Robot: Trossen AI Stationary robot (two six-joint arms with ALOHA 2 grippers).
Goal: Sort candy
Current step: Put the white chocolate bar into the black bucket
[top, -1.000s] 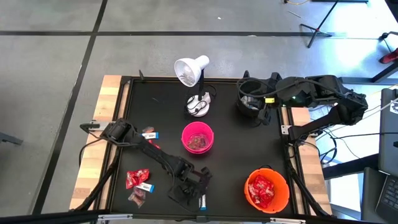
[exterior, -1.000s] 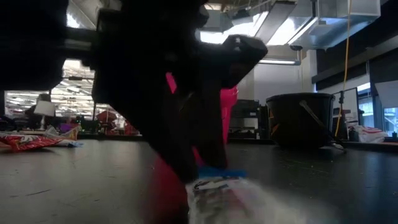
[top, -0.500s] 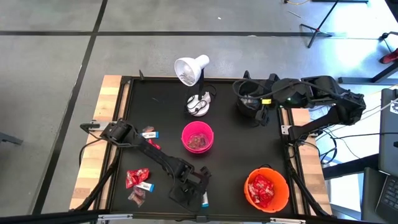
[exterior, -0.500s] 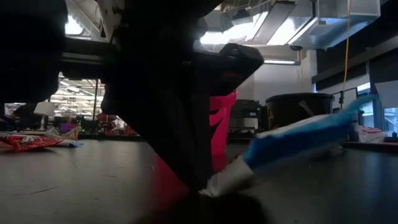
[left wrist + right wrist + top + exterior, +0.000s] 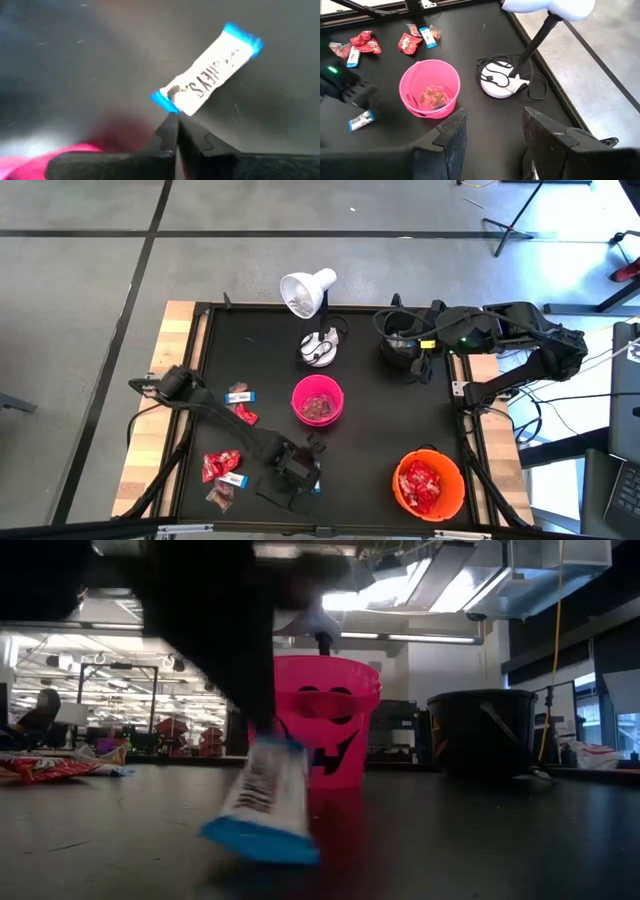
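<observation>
Under my left tool (image 5: pixel 176 131), pinched shut, hung a white-and-blue bar (image 5: pixel 207 71); pink bowl (image 5: pixel 318 401) and orange bowl (image 5: pixel 429 485) held sweets, loose candy (image 5: pixel 222 468) remained beside it.

Two dark jointed arms, black flat-fingered hands.

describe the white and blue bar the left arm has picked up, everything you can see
The white-and-blue bar is a slim wrapped candy: glossy white wrapper, dark lettering, crimped blue ends. The left gripper has its jaws shut on one blue end, so the bar hangs tilted just above the black table, in front of the pink bucket.
</observation>
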